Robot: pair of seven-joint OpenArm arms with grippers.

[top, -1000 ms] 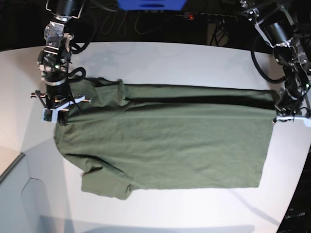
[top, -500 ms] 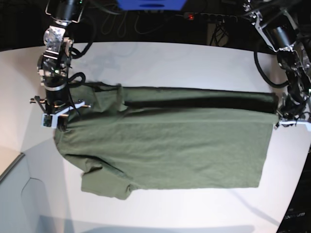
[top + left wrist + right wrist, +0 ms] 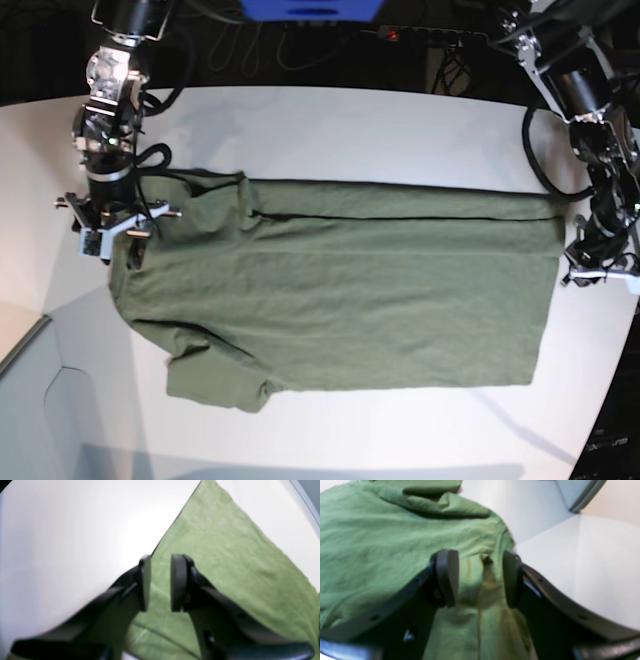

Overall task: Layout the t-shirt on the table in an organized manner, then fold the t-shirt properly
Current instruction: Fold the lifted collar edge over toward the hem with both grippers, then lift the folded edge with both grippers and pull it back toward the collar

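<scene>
The olive-green t-shirt [image 3: 340, 300] lies flat across the white table [image 3: 350, 130], with one sleeve at the front left and a fold line running along its far edge. My right gripper [image 3: 128, 245] hovers over the shirt's left end. In the right wrist view it [image 3: 480, 578] is open, and a low ridge of the t-shirt [image 3: 382, 542] lies loose under the gap. My left gripper [image 3: 574, 270] is at the shirt's right edge. In the left wrist view it [image 3: 160, 582] is slightly open, empty, above the corner of the t-shirt [image 3: 225, 555].
A power strip [image 3: 430, 35] with a red light, cables and a blue object [image 3: 310, 8] sit behind the table's far edge. The table's curved edge runs down the right side. A grey panel [image 3: 40, 400] borders the front left corner.
Both grippers have opened and let go of the shirt's far edge. The lifted band of cloth has dropped flat. The left arm has moved toward the front, and the right has drawn slightly outward.
</scene>
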